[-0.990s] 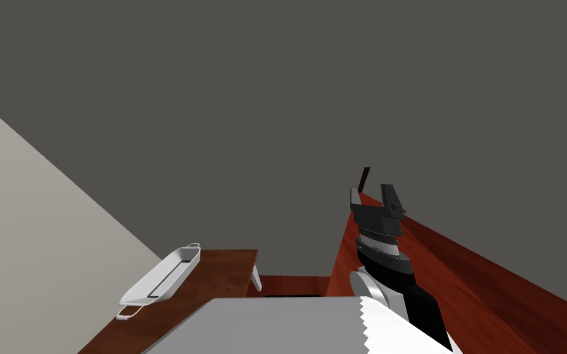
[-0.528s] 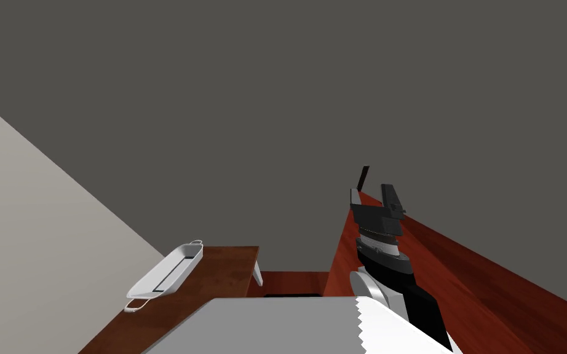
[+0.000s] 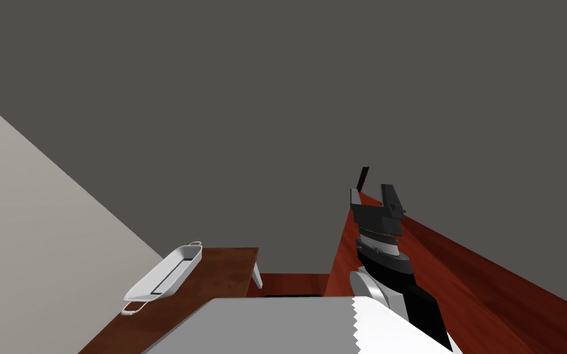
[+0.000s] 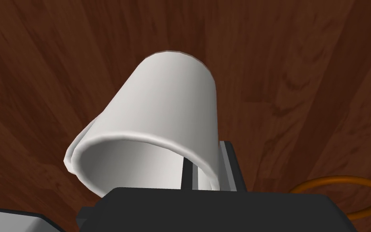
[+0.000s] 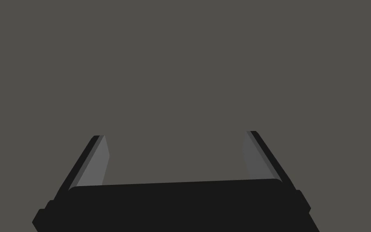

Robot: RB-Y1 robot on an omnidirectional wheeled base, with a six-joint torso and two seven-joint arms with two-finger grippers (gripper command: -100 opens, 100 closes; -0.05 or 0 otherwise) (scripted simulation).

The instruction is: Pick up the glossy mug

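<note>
A plain white mug (image 4: 172, 100) stands on a dark brown wooden surface (image 4: 301, 80), seen from above its rim. My left gripper (image 4: 208, 156) is shut on the mug's wall at the rim. One finger is inside the cup, and the other finger (image 4: 228, 161) presses the outside. Part of the handle shows at the mug's left side from here. My right gripper (image 3: 374, 192) is raised at the right in the head view, open, with nothing between its fingers (image 5: 96, 163).
An orange ring (image 4: 341, 193) lies on the wood close beside the left gripper's body. A long white dish with small end handles (image 3: 162, 276) sits on a brown table (image 3: 221, 276) at the left. A red-brown wooden surface (image 3: 473, 276) runs under the right arm.
The head picture has shifted very slightly, so my head has moved a touch. The right arm and the white dish stand as before.
</note>
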